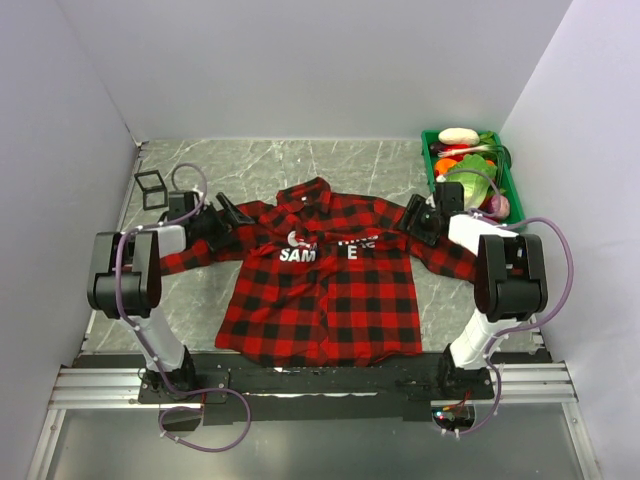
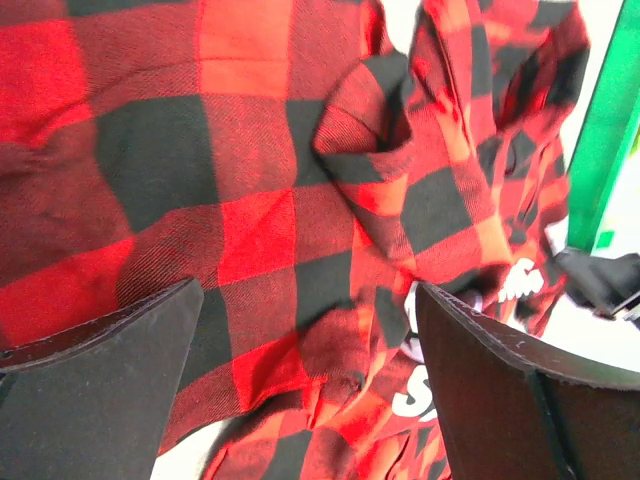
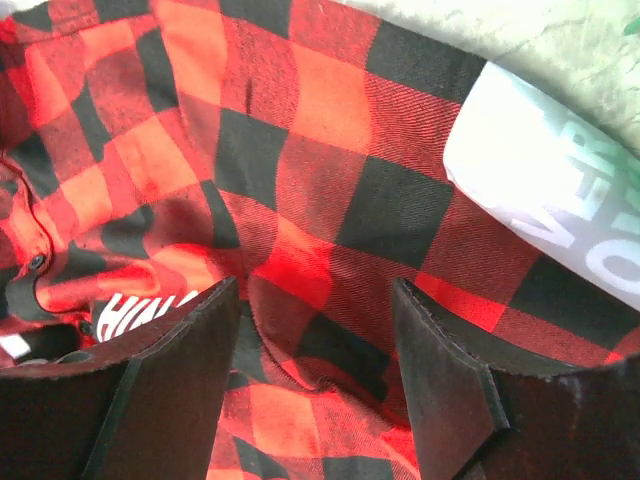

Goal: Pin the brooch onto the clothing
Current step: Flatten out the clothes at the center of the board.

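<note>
The clothing (image 1: 320, 290), a red-and-black plaid shirt with white letters, lies spread front-up in the middle of the table. My left gripper (image 1: 228, 215) hovers at its left shoulder. In the left wrist view this gripper (image 2: 308, 290) is open wide, with rumpled plaid cloth (image 2: 250, 230) below it and nothing gripped. My right gripper (image 1: 415, 218) is at the right shoulder. Its wrist view shows the gripper (image 3: 315, 285) open over a raised fold of the shirt (image 3: 330, 200). A small pale round spot (image 1: 297, 239) sits by the letters; I cannot tell whether it is the brooch.
A green bin (image 1: 430, 160) of toy food stands at the back right, close behind my right arm; its edge (image 2: 605, 130) shows in the left wrist view. A black pair of joined flat square frames sits at the back left. The white printed thing in the right wrist view is the casing of my right arm.
</note>
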`<action>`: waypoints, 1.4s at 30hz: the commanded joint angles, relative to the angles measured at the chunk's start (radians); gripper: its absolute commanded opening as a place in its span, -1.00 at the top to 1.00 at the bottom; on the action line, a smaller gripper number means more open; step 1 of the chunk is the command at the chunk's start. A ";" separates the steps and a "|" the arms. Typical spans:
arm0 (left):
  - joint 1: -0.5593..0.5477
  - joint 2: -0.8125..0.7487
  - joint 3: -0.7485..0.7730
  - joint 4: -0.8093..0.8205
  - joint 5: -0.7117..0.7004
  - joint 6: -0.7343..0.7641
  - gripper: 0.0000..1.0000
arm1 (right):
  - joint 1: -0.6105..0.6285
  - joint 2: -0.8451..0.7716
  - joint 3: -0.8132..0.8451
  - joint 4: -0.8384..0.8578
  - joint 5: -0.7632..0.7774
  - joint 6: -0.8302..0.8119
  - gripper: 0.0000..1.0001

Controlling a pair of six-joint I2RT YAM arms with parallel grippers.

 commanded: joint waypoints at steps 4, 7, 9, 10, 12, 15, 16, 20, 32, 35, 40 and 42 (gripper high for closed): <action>0.083 -0.009 -0.067 0.012 -0.143 0.001 -0.93 | -0.053 0.028 -0.003 0.009 -0.056 0.020 -0.38; 0.111 -0.006 -0.071 0.009 -0.169 0.014 -0.93 | -0.060 0.025 -0.011 0.017 -0.071 0.021 -0.38; 0.129 -0.003 -0.065 -0.008 -0.187 0.027 -0.93 | -0.065 0.025 -0.008 0.013 -0.076 0.020 -0.38; 0.134 -0.002 -0.056 -0.014 -0.208 0.031 -0.93 | -0.065 0.025 -0.006 0.013 -0.076 0.020 -0.38; 0.160 0.000 -0.045 -0.034 -0.215 0.037 -0.93 | -0.065 0.019 -0.001 0.010 -0.075 0.015 -0.38; 0.195 -0.017 -0.038 -0.046 -0.229 0.044 -0.93 | -0.065 0.008 0.003 0.003 -0.061 0.004 -0.38; 0.202 -0.023 -0.030 -0.054 -0.238 0.049 -0.93 | -0.065 0.002 0.005 -0.001 -0.050 0.000 -0.38; 0.197 -0.061 0.018 -0.106 -0.319 0.096 -0.94 | -0.063 -0.029 0.020 -0.018 -0.035 -0.017 -0.38; -0.160 -0.001 0.436 -0.346 -0.439 0.184 -0.93 | 0.211 0.008 0.279 -0.188 0.119 -0.123 -0.39; -0.217 0.154 0.602 -0.376 -0.326 0.170 -0.93 | 0.249 0.086 0.354 -0.187 0.061 -0.076 -0.37; -0.272 0.353 0.814 -0.452 -0.210 0.156 -0.95 | 0.279 0.255 0.488 -0.220 -0.028 0.023 -0.34; -0.279 0.413 0.837 -0.454 -0.200 0.144 -0.94 | 0.279 0.307 0.563 -0.237 -0.070 0.053 -0.34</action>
